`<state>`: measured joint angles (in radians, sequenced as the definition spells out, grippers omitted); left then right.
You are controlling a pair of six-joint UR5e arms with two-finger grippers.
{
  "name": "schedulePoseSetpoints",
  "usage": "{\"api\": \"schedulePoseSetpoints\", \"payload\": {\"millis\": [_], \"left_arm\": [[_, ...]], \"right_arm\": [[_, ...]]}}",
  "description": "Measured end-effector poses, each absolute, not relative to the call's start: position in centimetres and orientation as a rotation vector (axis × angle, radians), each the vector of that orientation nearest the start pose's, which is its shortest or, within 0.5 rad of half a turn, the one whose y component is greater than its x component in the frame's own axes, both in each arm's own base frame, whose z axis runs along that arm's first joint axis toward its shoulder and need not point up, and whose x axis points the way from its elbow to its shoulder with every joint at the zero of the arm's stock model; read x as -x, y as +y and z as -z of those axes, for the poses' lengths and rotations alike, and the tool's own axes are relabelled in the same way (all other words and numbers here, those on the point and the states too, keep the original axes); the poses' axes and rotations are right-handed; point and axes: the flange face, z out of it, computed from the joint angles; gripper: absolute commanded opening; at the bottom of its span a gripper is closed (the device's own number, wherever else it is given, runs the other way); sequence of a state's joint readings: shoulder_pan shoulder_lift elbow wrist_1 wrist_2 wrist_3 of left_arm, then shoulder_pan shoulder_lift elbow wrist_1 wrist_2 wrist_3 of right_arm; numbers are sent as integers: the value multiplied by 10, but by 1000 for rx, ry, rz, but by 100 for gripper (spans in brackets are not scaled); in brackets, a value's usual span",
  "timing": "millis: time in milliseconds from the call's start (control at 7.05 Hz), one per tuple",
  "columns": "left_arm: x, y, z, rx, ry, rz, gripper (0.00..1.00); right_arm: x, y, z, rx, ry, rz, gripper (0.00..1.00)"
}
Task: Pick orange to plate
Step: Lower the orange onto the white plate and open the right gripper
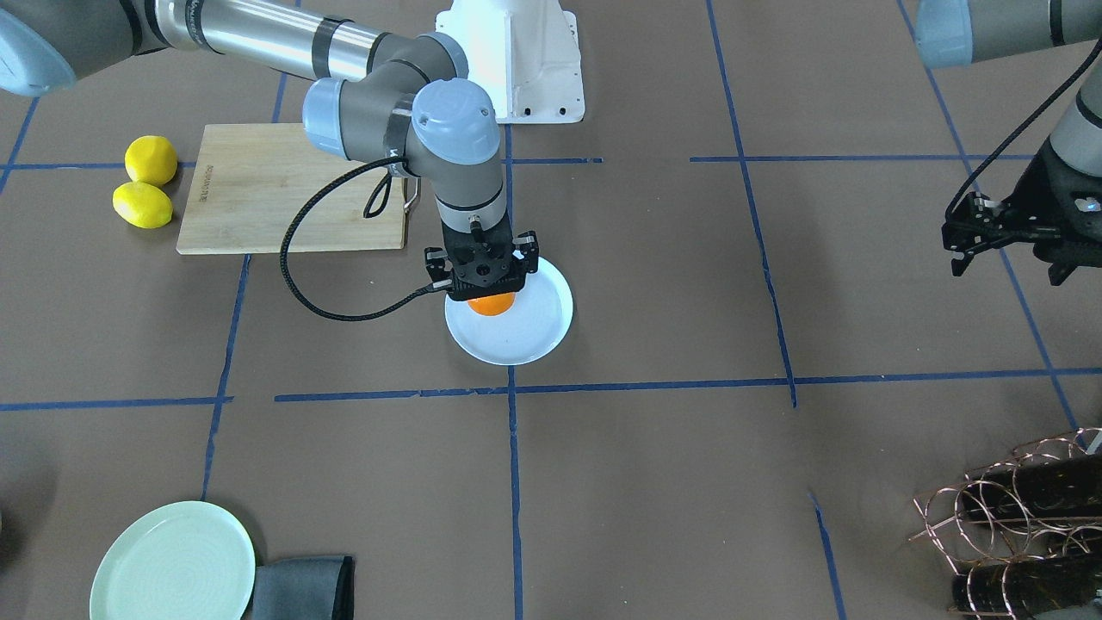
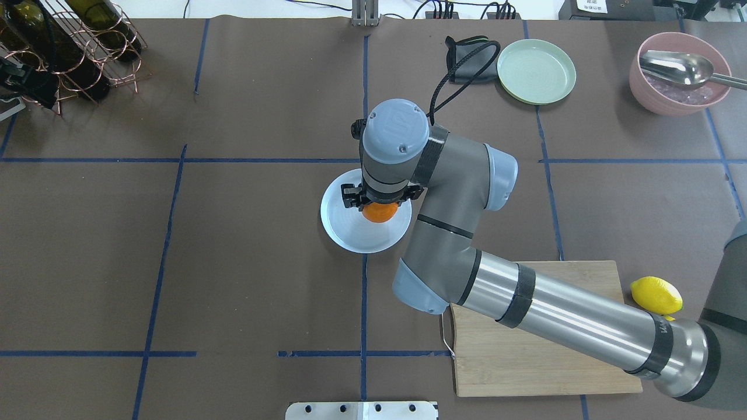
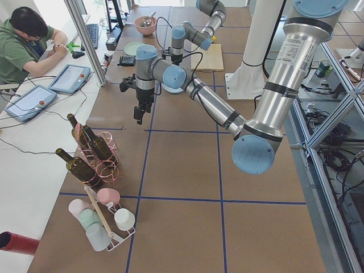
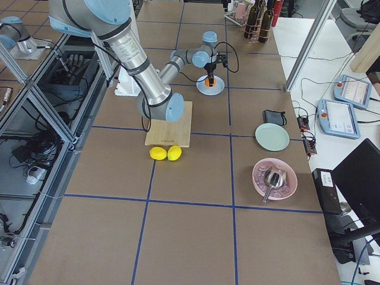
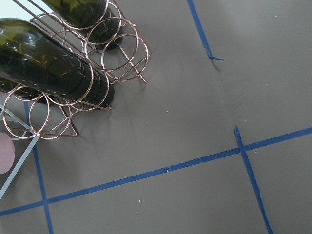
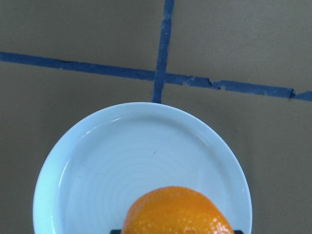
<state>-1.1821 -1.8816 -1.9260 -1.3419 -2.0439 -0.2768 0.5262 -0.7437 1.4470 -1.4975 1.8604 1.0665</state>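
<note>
The orange [image 1: 492, 305] hangs just over the robot-side part of the pale bluish-white plate [image 1: 534, 331] at the table's middle. My right gripper [image 1: 489, 294] points straight down and is shut on the orange, its fingers mostly hidden by the wrist. In the right wrist view the orange [image 6: 178, 212] fills the bottom centre with the plate [image 6: 122, 156] beneath it. Whether the fruit touches the plate, I cannot tell. Far off at the table's end near the wine rack, my left gripper [image 1: 1006, 269] hovers open and holds nothing.
Two lemons [image 1: 146, 182] lie beside a wooden cutting board [image 1: 284, 189] under my right arm. A pale green plate [image 1: 172, 564] and a grey cloth [image 1: 301, 587] sit at the far edge. A wire wine rack [image 1: 1016, 517] and a pink bowl with a spoon [image 2: 677, 73] occupy the corners.
</note>
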Motion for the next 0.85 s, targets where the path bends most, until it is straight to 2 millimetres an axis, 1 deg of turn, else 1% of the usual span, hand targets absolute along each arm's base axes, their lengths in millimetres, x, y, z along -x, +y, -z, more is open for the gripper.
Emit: {"api": "schedulePoseSetpoints", "payload": {"millis": [142, 284, 425, 709, 851], "left_arm": [[-131, -558, -364, -253, 580, -210, 100], [-130, -559, -365, -252, 578, -207, 100], [-129, -560, -367, -250, 576, -206, 100], [-128, -561, -370, -246, 575, -203, 100], [-129, -562, -371, -243, 575, -202, 100]], "right_arm": [[603, -468, -193, -140, -800, 94, 34], [608, -469, -193, -141, -801, 92, 95], [611, -471, -193, -142, -812, 76, 100], [617, -474, -196, -147, -837, 46, 100], [617, -475, -195, -152, -845, 44, 100]]}}
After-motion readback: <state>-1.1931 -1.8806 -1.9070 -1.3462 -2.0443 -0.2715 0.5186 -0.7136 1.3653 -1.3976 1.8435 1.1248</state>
